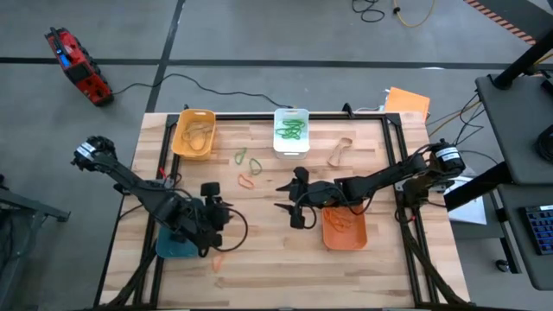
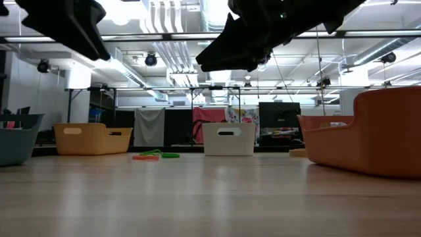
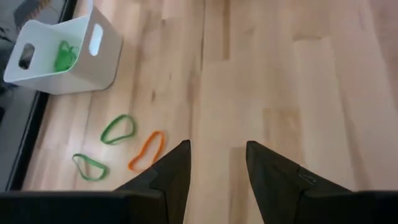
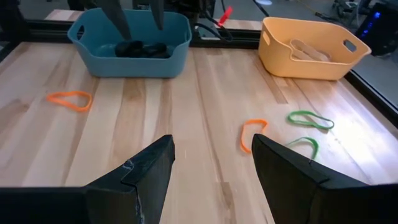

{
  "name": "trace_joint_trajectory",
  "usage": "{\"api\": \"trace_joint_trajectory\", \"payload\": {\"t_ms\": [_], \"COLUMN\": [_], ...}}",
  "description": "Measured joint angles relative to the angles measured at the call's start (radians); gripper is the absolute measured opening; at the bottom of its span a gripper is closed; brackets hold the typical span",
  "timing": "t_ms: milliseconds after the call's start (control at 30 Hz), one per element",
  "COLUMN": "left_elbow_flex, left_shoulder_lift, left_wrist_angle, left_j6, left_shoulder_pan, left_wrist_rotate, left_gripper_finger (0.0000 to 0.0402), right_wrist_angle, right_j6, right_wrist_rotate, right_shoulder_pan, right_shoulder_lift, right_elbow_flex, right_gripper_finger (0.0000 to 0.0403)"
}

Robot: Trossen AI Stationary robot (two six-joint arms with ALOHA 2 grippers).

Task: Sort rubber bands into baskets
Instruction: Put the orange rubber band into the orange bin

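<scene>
Robotics lab or workshop: wooden desk (image 1: 259, 216) on grey concrete floor (image 1: 259, 34), exposed ceiling ducts (image 2: 177, 26) and strip lighting, monitor (image 2: 279, 115) at far benches, cables (image 1: 389, 10) trailing across floor.

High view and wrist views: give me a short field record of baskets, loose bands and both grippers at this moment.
yellow basket: far left, tan bands inside
white basket: far centre, green bands inside
teal basket: near left, black bands inside
orange basket: near right, under the right arm
loose bands: two green, two orange, one tan
left gripper: open, empty, over bare wood
right gripper: open, empty, mid-table
</scene>
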Motion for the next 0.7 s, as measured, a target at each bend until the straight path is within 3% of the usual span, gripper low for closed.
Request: {"api": "trace_joint_trajectory", "payload": {"t_ms": [133, 333, 467, 567, 700], "left_elbow_flex": [-0.102, -0.312, -0.410, -0.456, -0.484], "left_shoulder_lift": [-0.075, -0.270, -0.394, -0.466, -0.540], "left_wrist_angle": [0.083, 0.460, 0.644, 0.687, 0.680], "left_j6": [0.024, 0.209, 0.306, 0.320, 0.300], "left_shoulder_pan": [0.000, 0.005, 0.009, 0.019, 0.021], "left_wrist_rotate": [-0.027, -0.028, -0.029, -0.035, -0.138], "left_gripper_finger": [0.0138, 0.0119, 0.0106, 0.0101, 0.0099], "right_wrist_angle": [-0.008, -0.012, -0.014, -0.071, -0.172], "right_j6": [0.004, 0.054, 0.032, -0.057, -0.111], "right_wrist_rotate": [0.009, 0.008, -0.032, -0.070, 0.050], "right_shoulder_pan": [-0.005, -0.043, -0.065, -0.068, -0.070], "right_shoulder_lift": [0.000, 0.005, 0.073, 0.165, 0.261], "right_elbow_flex": [0.000, 0.014, 0.091, 0.198, 0.341], "right_gripper_finger": [0.0215, 0.0215, 0.0215, 0.0215, 0.0215]}}
